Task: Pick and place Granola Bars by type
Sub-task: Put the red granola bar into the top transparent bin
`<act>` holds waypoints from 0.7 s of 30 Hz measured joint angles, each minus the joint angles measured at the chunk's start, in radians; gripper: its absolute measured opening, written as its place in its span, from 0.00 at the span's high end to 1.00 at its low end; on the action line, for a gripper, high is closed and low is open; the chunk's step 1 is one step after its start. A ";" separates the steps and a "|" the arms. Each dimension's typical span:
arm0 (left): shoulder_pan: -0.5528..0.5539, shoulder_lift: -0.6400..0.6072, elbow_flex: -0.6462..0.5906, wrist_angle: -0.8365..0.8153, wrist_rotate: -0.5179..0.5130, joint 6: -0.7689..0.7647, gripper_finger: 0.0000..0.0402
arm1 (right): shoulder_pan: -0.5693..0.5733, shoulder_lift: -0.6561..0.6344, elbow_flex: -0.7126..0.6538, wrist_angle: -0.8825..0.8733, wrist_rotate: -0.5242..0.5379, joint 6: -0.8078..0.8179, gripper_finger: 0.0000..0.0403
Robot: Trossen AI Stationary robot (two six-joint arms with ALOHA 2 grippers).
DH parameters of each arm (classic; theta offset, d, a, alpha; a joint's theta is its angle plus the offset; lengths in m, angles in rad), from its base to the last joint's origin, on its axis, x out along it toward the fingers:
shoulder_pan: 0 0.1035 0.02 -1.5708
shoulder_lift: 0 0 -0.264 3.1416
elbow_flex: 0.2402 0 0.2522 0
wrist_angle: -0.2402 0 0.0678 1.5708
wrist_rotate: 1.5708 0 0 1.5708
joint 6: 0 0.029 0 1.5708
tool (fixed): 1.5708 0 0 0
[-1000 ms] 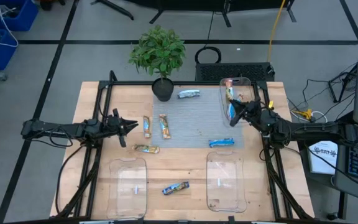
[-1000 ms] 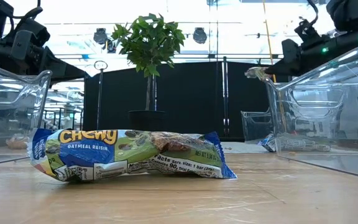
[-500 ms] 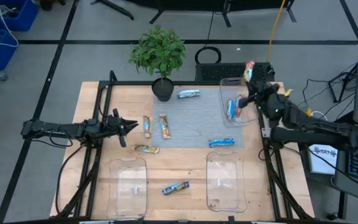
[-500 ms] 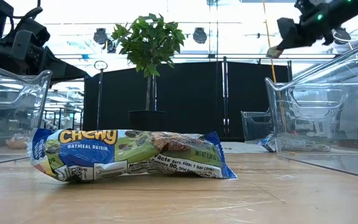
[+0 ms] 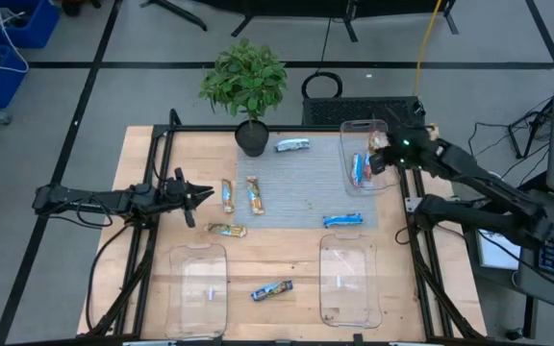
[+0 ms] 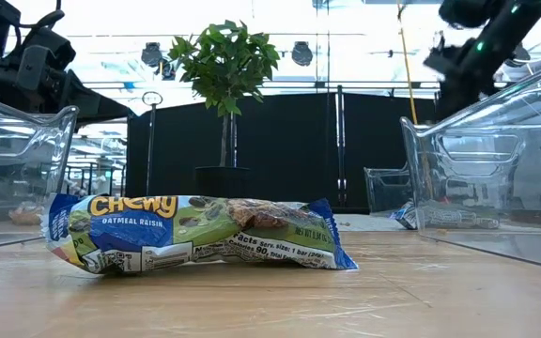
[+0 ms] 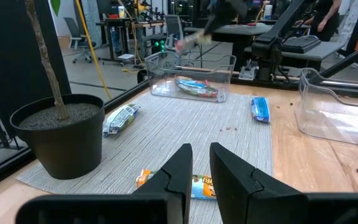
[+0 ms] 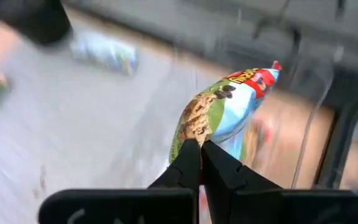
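Granola bar (image 8: 229,112) in right gripper (image 8: 200,149)

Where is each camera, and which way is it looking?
High: above the table, straight down; both arms show.
Low: at tabletop height, looking level past a bar toward the plant; arms up top.
Left wrist: on the left arm, facing the far tray; left gripper below.
Right wrist: on the right arm; right gripper pinches a bar.
High and left wrist both show the plant and far tray.
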 joint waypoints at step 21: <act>0.000 0.000 0.000 -0.006 0.000 0.010 0.84 | -0.110 0.279 0.000 -0.004 -0.043 -0.082 1.00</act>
